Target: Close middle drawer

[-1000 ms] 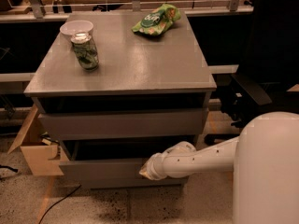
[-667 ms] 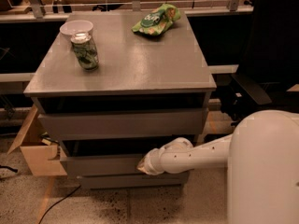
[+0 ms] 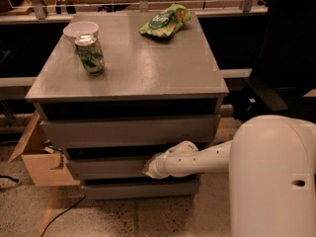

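Observation:
The middle drawer point(image 3: 103, 168) is the grey, handleless front panel second from the top of the grey cabinet point(image 3: 133, 73). It stands only slightly out from the cabinet, about level with the drawer below. My gripper point(image 3: 149, 169) is at the end of the white arm point(image 3: 197, 159), which reaches in from the right. It rests against the middle drawer's front panel, right of the panel's centre.
The top drawer point(image 3: 128, 131) juts out a little, and the bottom drawer point(image 3: 138, 189) sits below. On the cabinet top are a green can point(image 3: 90, 55), a white bowl point(image 3: 80, 29) and a green chip bag point(image 3: 165, 19). A cardboard box point(image 3: 42, 167) is on the left, a black chair point(image 3: 281, 58) on the right.
The middle drawer has slid back into the cabinet, with my gripper against its front moving inward with it. The items on top have not moved.

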`<state>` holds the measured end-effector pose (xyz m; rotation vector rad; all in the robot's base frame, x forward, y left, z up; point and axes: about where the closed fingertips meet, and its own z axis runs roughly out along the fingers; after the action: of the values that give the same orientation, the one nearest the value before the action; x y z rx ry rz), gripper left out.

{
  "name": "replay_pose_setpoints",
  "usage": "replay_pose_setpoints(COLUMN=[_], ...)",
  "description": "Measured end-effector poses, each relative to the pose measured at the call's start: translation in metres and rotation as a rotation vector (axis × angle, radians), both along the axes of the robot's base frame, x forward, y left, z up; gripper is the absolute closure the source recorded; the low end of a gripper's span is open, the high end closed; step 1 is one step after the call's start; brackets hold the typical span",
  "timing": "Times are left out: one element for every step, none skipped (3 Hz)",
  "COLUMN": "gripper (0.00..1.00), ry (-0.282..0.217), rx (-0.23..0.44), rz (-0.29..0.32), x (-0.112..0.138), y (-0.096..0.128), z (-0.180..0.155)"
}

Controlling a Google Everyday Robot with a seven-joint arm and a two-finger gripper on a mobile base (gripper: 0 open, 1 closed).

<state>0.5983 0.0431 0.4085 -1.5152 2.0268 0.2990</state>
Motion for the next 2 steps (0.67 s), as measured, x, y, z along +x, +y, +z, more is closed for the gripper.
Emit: replay_pose_setpoints(gripper=[1.0, 1.0], ry=[0.006, 0.049], rx=[-0.015, -0.021], rz=[-0.006, -0.057], x=[0.002, -0.01], y=[-0.004, -0.023], z=[-0.002, -0.009])
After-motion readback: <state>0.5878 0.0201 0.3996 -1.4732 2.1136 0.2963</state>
